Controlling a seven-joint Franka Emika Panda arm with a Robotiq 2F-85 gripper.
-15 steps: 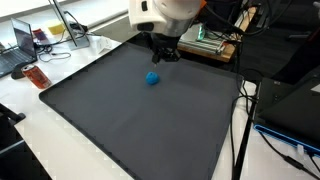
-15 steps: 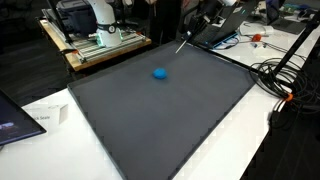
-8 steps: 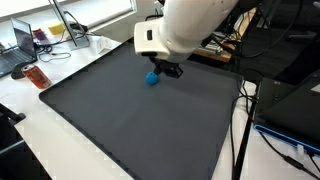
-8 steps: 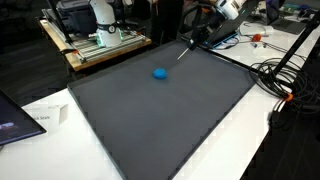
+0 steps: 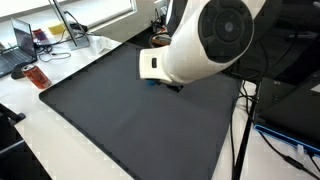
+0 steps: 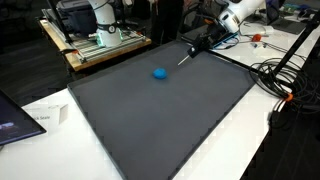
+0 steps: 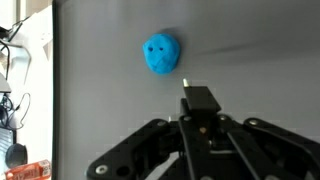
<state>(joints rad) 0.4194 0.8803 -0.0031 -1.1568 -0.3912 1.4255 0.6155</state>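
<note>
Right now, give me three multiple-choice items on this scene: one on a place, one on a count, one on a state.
1. Where does the small round blue ball lie?
A. On the dark grey mat
B. On a laptop
C. Between the jaws

2. How many blue balls are on the mat?
A. Three
B. Two
C. One

3. How does the thin straight rod held in the gripper stand to the ball?
A. Pressed onto it
B. Apart from it
C. Under it

Answers:
1 A: the ball rests on the mat in an exterior view and in the wrist view.
2 C: no view shows more than one.
3 B: the wrist view shows bare mat between the rod's tip and the ball.
</note>
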